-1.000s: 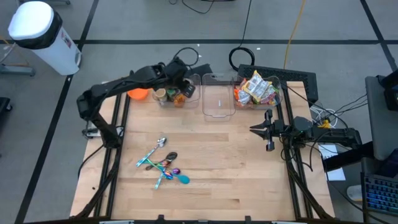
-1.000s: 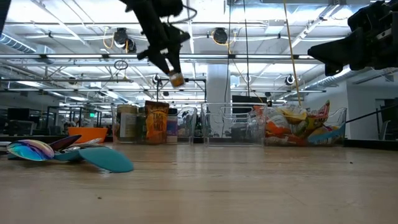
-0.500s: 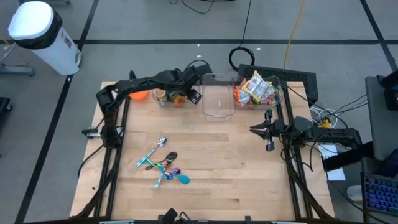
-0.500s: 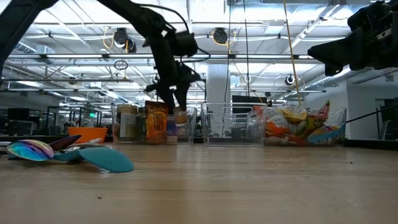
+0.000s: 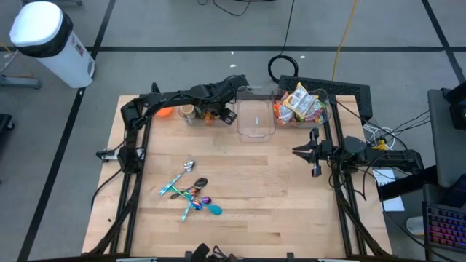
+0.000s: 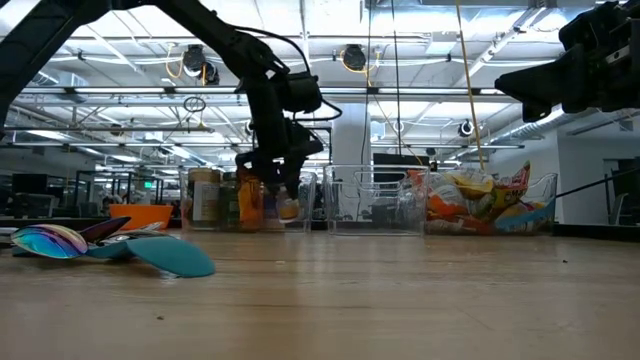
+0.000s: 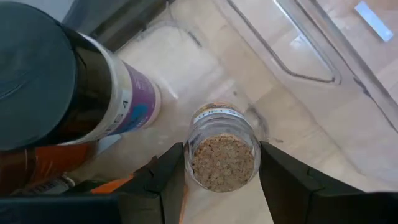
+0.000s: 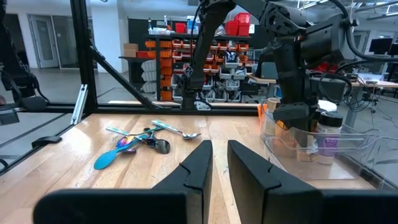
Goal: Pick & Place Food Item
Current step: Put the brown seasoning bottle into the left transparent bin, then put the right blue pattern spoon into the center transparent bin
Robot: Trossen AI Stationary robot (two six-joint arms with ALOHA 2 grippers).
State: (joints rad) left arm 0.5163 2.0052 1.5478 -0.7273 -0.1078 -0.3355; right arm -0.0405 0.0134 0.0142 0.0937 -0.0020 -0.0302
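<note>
My left gripper [image 7: 222, 169] reaches down into the left clear bin [image 5: 191, 118] at the table's far edge, shut on a small clear jar [image 7: 222, 155] of brown grains. Beside it in the bin stand a purple-labelled jar with a dark lid [image 7: 74, 93] and other jars [image 6: 205, 198]. The low view shows the gripper [image 6: 284, 192] low among them. My right gripper [image 8: 219, 168] waits slightly open and level at the table's right side [image 5: 297, 152], holding nothing. My left gripper pinches the small jar between its two fingers [image 7: 171, 177], one on each side of the jar's round wall [image 7: 191, 163]. The fingers come from above, slanting steeply down. The jar hangs upright inside the bin [image 6: 288, 207]; whether its base touches the bin floor, I cannot tell.
A clear bin with nothing in it [image 5: 255, 116] stands in the middle of the far edge, and a clear bin of snack packets [image 5: 300, 104] to its right. An orange bowl [image 5: 164, 110] sits left of the jars. Coloured spoons [image 5: 191, 193] lie on the wood at centre left.
My left gripper has come down from well above the bins into the left bin, tipping more steeply downward. It has carried the small jar with it, kept between the fingers, so the jar now hangs among the other jars.
</note>
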